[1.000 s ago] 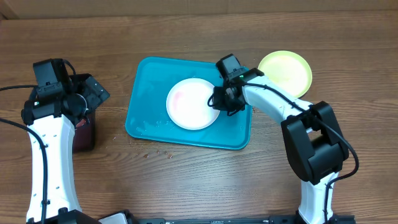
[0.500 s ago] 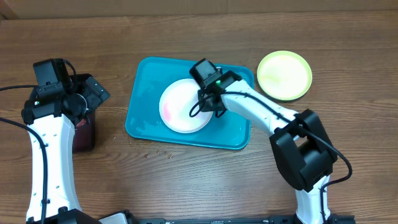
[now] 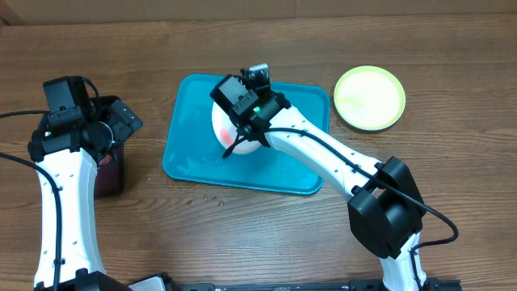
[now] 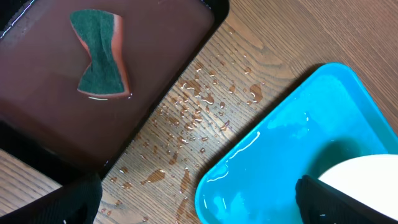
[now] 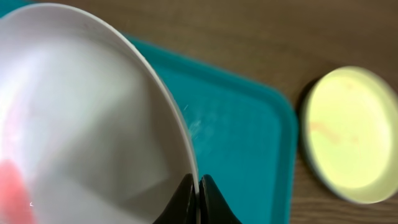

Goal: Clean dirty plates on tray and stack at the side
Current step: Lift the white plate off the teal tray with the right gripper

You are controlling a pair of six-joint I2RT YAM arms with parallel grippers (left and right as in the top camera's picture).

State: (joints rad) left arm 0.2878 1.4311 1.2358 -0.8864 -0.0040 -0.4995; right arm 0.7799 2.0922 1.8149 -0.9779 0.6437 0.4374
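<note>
My right gripper [image 5: 198,186] [image 3: 249,136] is shut on the rim of the white plate [image 5: 93,124] [image 3: 222,128]. It holds the plate tilted up on edge over the middle of the teal tray [image 3: 190,153] [image 5: 242,124] [image 4: 261,162]. A red smear shows on the plate's upper face. The yellow-green plate [image 3: 370,98] [image 5: 348,134] lies flat on the table to the right of the tray. My left gripper [image 3: 121,121] [image 4: 199,202] hangs open and holds nothing, above the wet table between the maroon tray and the teal tray's left corner.
The dark maroon tray [image 4: 62,124] [image 3: 109,174] at the left holds water and a green and orange sponge [image 4: 99,56]. Water drops [image 4: 199,112] are scattered on the wood between the two trays. Water films the teal tray's floor.
My right gripper has risen over the tray with the white plate, raising it from flat to steeply tilted. The left arm has not moved.
</note>
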